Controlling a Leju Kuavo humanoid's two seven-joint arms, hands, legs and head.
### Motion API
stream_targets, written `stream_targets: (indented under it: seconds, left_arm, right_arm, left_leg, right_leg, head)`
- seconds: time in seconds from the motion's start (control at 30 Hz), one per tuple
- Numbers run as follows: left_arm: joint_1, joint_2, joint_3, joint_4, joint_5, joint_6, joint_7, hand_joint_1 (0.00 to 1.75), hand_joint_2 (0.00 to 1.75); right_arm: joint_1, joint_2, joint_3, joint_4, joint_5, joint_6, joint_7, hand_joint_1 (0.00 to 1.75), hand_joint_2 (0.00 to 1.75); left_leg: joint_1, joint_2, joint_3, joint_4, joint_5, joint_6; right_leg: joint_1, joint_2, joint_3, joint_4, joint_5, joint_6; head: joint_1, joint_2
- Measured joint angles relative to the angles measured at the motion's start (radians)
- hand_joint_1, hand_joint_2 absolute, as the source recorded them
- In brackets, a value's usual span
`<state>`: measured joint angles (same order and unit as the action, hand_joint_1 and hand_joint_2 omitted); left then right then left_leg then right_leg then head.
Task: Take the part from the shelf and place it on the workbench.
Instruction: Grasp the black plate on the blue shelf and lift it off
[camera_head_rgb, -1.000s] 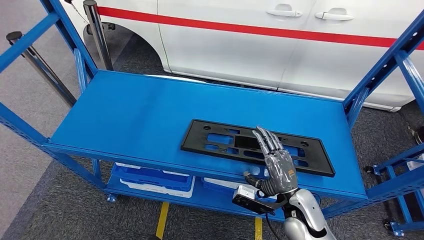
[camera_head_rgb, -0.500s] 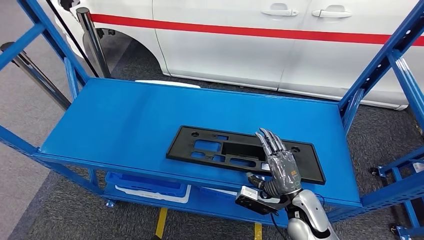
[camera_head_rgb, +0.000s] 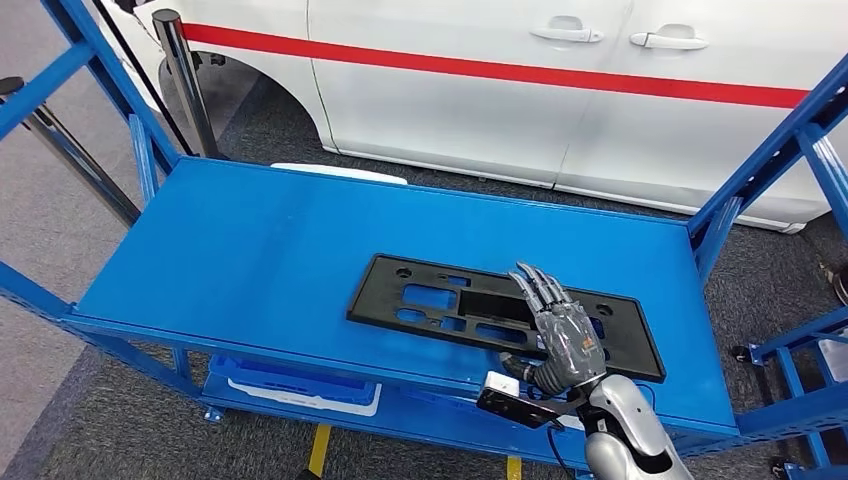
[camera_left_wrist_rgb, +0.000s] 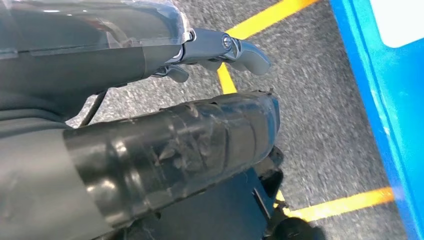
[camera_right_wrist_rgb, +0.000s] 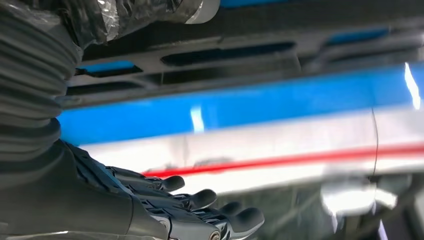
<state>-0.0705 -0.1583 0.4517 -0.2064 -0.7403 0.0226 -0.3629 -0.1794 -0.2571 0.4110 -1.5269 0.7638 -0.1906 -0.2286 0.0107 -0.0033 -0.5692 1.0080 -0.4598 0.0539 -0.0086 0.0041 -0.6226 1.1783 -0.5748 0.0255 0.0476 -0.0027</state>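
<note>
Black, the part lies flat on the blue shelf, toward its front edge and right of middle. I see my right hand above the part's right half, fingers straight and close together, holding nothing. Since half a second ago my view has shifted a little; the hand keeps its place over the part. My left hand hangs over grey floor, fingers extended.

Flat black slotted part lies on the blue shelf
</note>
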Motion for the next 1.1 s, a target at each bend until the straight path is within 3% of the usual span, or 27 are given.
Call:
stream_targets:
  seconds: [0.07,0.1,0.13,0.2,0.23,0.27,0.33,0.4,0.47,0.53,0.57,0.6,0.63,0.7,0.77,0.87,0.93,0.97,1.03,1.1]
  left_arm:
    - [-0.001,0.000,0.000,0.000,-0.004,-0.003,0.001,0.00,0.00]
    - [-0.001,0.000,0.000,0.000,-0.006,-0.004,0.001,0.00,0.00]
    - [0.000,0.000,0.000,0.000,-0.006,-0.003,0.001,0.00,0.00]
    - [0.000,0.000,0.001,0.000,-0.009,0.007,0.003,0.00,0.00]
    - [-0.001,0.000,0.001,0.000,-0.012,0.018,0.005,0.00,0.00]
    - [-0.003,0.000,0.001,0.000,-0.015,0.031,0.009,0.00,0.00]
    - [-0.006,-0.001,0.002,0.000,-0.020,0.053,0.016,0.00,0.00]
    - [-0.006,-0.001,0.003,0.000,-0.021,0.060,0.021,0.00,0.00]
    - [-0.008,-0.001,0.004,0.000,-0.024,0.061,0.022,0.00,0.00]
    - [-0.007,-0.001,0.005,0.000,-0.026,0.062,0.022,0.00,0.00]
    - [-0.006,-0.001,0.005,0.000,-0.027,0.063,0.022,0.00,0.00]
    - [-0.005,-0.001,0.005,0.000,-0.027,0.063,0.022,0.00,0.00]
    - [-0.004,-0.001,0.005,0.000,-0.028,0.064,0.022,0.00,0.00]
    - [-0.005,-0.001,0.005,0.000,-0.029,0.064,0.022,0.00,0.00]
    - [-0.008,-0.001,0.005,0.000,-0.031,0.064,0.023,0.00,0.00]
    - [-0.009,-0.001,0.006,0.000,-0.036,0.064,0.024,0.00,0.00]
    - [-0.009,-0.001,0.006,0.000,-0.038,0.065,0.025,0.00,0.00]
    - [-0.010,-0.002,0.006,0.000,-0.039,0.065,0.026,0.00,0.00]
    - [-0.012,-0.003,0.007,0.000,-0.042,0.066,0.027,0.00,0.00]
    - [-0.012,-0.004,0.007,0.000,-0.047,0.068,0.029,0.00,0.00]
  right_arm:
    - [-0.002,-0.034,0.000,0.009,-0.008,0.053,0.004,0.00,1.75]
    - [-0.003,-0.048,0.000,0.014,-0.011,0.067,0.005,0.00,1.75]
    - [-0.004,-0.059,0.000,0.018,-0.013,0.075,0.004,0.00,1.75]
    - [-0.009,-0.073,0.000,0.024,-0.015,0.083,0.003,0.00,1.75]
    - [-0.012,-0.079,0.000,0.026,-0.015,0.086,0.003,0.00,1.75]
    - [-0.013,-0.084,0.000,0.027,-0.015,0.089,0.003,0.00,1.75]
    - [-0.013,-0.092,0.000,0.029,-0.016,0.093,0.006,0.00,1.75]
    - [-0.013,-0.097,0.000,0.029,-0.017,0.094,0.007,0.00,1.75]
    - [-0.013,-0.101,0.000,0.029,-0.019,0.095,0.007,0.00,1.75]
    - [-0.012,-0.102,0.000,0.029,-0.023,0.096,0.007,0.00,1.75]
    - [-0.011,-0.103,0.000,0.029,-0.025,0.096,0.007,0.00,1.75]
    - [-0.011,-0.103,0.000,0.029,-0.027,0.097,0.007,0.00,1.75]
    - [-0.010,-0.103,0.000,0.029,-0.028,0.098,0.007,0.00,1.75]
    - [-0.010,-0.105,0.000,0.029,-0.028,0.100,0.008,0.00,1.75]
    - [-0.010,-0.107,0.000,0.029,-0.018,0.100,0.015,0.00,1.75]
    - [-0.010,-0.110,0.000,0.029,0.016,0.086,0.032,0.00,1.75]
    - [-0.008,-0.111,0.000,0.029,0.048,0.067,0.045,0.00,1.75]
    - [-0.007,-0.111,0.001,0.030,0.071,0.053,0.054,0.00,1.75]
    - [-0.003,-0.111,0.002,0.034,0.138,0.015,0.083,0.00,1.75]
    - [0.004,-0.110,0.004,0.043,0.225,-0.031,0.121,0.07,1.75]
  left_leg:
    - [0.000,-0.001,0.006,0.001,-0.006,0.003]
    - [0.000,-0.002,0.010,0.003,-0.010,0.003]
    - [0.000,-0.003,0.015,0.004,-0.015,0.002]
    - [-0.001,-0.004,0.027,0.007,-0.028,-0.004]
    - [-0.003,-0.004,0.031,0.009,-0.034,-0.009]
    - [-0.004,-0.004,0.032,0.010,-0.037,-0.014]
    - [-0.006,-0.004,0.032,0.009,-0.040,-0.024]
    - [-0.005,-0.003,0.031,0.015,-0.052,-0.034]
    - [-0.004,-0.002,0.001,0.085,-0.095,-0.040]
    - [-0.003,-0.002,-0.069,0.221,-0.151,-0.043]
    - [-0.002,-0.002,-0.101,0.277,-0.165,-0.044]
    - [-0.002,-0.002,-0.118,0.302,-0.160,-0.044]
    - [-0.002,-0.002,-0.115,0.285,-0.135,-0.043]
    - [-0.002,-0.002,-0.063,0.157,-0.057,-0.038]
    - [-0.004,-0.003,-0.015,0.047,-0.018,-0.032]
    - [-0.006,-0.003,-0.005,0.021,-0.015,-0.021]
    - [-0.004,-0.002,-0.001,0.012,-0.008,-0.009]
    - [-0.002,-0.002,0.000,0.007,-0.005,-0.004]
    - [-0.002,-0.001,0.000,0.005,-0.004,0.001]
    - [-0.003,-0.001,0.000,0.006,-0.005,0.003]
  right_leg:
    - [-0.005,0.000,-0.071,0.111,-0.027,0.007]
    - [-0.007,0.000,-0.086,0.121,-0.012,0.009]
    - [-0.008,0.000,-0.082,0.092,0.021,0.010]
    - [-0.010,-0.001,-0.033,-0.034,0.103,0.007]
    - [-0.008,-0.001,-0.009,-0.091,0.126,0.004]
    - [-0.005,-0.001,0.005,-0.126,0.135,-0.001]
    - [0.000,0.000,0.011,-0.143,0.128,-0.010]
    - [-0.004,0.001,0.016,-0.149,0.127,-0.021]
    - [-0.008,-0.002,0.024,-0.156,0.126,-0.034]
    - [-0.005,-0.004,0.027,-0.156,0.122,-0.041]
    - [-0.004,-0.005,0.028,-0.155,0.120,-0.043]
    - [-0.003,-0.004,0.029,-0.155,0.119,-0.044]
    - [-0.003,-0.003,0.032,-0.154,0.117,-0.044]
    - [-0.003,-0.001,0.038,-0.152,0.113,-0.040]
    - [0.001,0.001,0.039,-0.147,0.108,-0.031]
    - [0.003,0.002,0.036,-0.149,0.109,-0.017]
    - [-0.002,0.001,0.028,-0.130,0.090,-0.007]
    - [-0.004,0.001,0.011,-0.094,0.067,-0.002]
    - [-0.007,0.000,-0.046,0.026,0.010,0.005]
    - [-0.008,0.000,-0.092,0.114,-0.010,0.009]
  head:
    - [0.000,0.000]
    - [0.000,0.000]
    - [0.000,0.000]
    - [0.000,0.000]
    - [0.000,0.000]
    - [0.000,0.000]
    - [-0.001,0.000]
    - [-0.001,0.000]
    - [-0.002,0.000]
    - [-0.002,0.000]
    - [-0.002,0.000]
    - [-0.002,0.000]
    - [-0.002,0.000]
    - [-0.002,0.000]
    - [-0.001,0.000]
    - [-0.001,0.000]
    - [0.000,0.000]
    - [0.000,0.000]
    - [0.000,0.000]
    - [0.000,0.000]
